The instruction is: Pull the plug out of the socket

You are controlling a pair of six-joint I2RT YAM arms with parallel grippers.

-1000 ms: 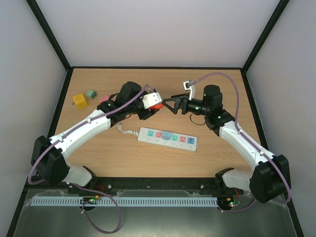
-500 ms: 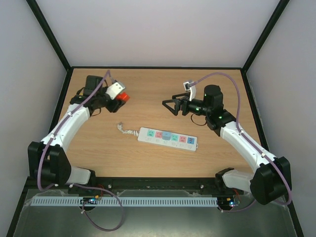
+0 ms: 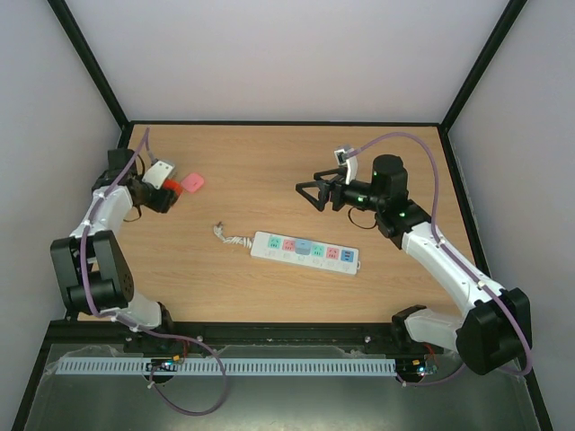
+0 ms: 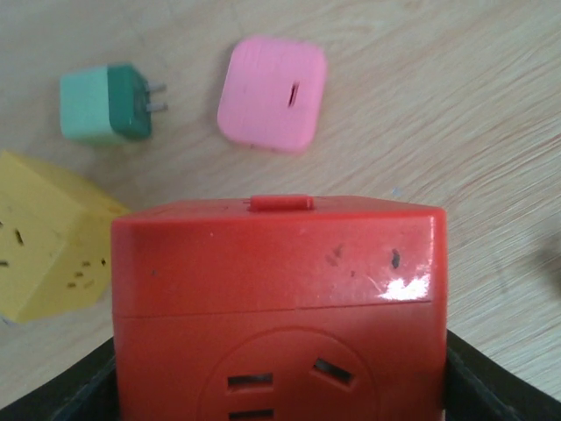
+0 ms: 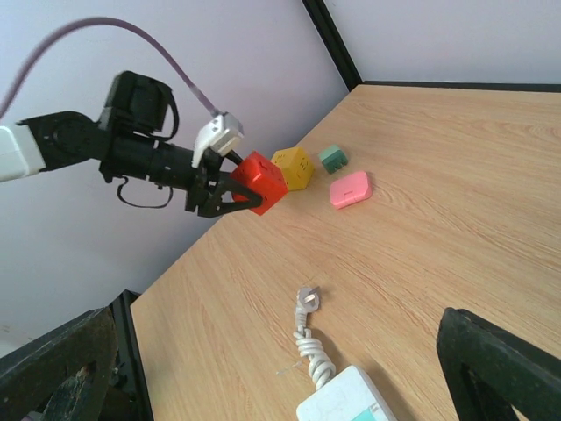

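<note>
Left claw [image 3: 164,193]: jaws filled by the red plug [image 4: 279,298]. Just ahead of it a pink block [image 4: 273,92] and a green adapter [image 4: 105,103] are set close together, with a yellow cube [image 4: 48,237] tight at one side; only narrow gaps are left.

Right claw [image 3: 305,193]: jaws spread. Bare desk [image 3: 269,153] is seen ahead. Below it, passage is blocked by the socket [image 3: 305,251] and its coiled cord [image 3: 230,237].

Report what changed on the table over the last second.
The left claw, shut on the red plug, swung from the table's middle, close to the right claw, out to the far left. It now holds the plug by the pink block, green plug and yellow cube. Nothing was grasped or released. The right claw stayed open, nearly in place; the socket and its cord did not move.
</note>
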